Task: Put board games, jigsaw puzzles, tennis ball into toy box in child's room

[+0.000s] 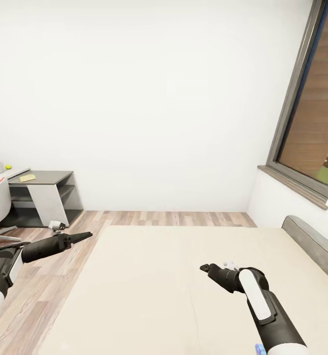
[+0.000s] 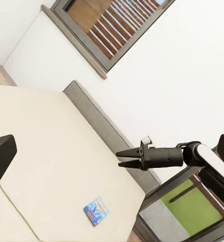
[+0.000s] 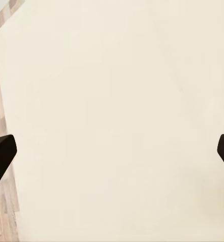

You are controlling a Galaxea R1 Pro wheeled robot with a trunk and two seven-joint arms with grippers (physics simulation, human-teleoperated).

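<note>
Beige mattress under my right arm right now, so I'll use the bed (image 1: 149,276) as my landmark. My right end effector (image 1: 205,267) hangs over the middle of the bed; in its wrist view the two finger tips (image 3: 2,154) sit at opposite edges of the picture, so it's spread wide with nothing in it. From the left wrist it looks narrower, but that's just the side-on angle, I think. The left end effector (image 1: 85,235) is out past the bed's edge, over the plank floor, and I honestly can't tell how far it's parted; nothing seems to be held.

One blue board game (image 2: 95,210) lies flat on the mattress near a bed corner, well apart from the right end effector. I can't spot a second game anywhere. Off beyond the bed, the worktop (image 1: 43,176) carries a tennis ball (image 1: 8,166) and a yellowish flat thing I can't identify.

Risks as I see them: that box is thin and flat on a soft surface, so the fingers could dig into the mattress or skid it off the edge. It's also barely in my head view, so I'd be reaching half blind.
</note>
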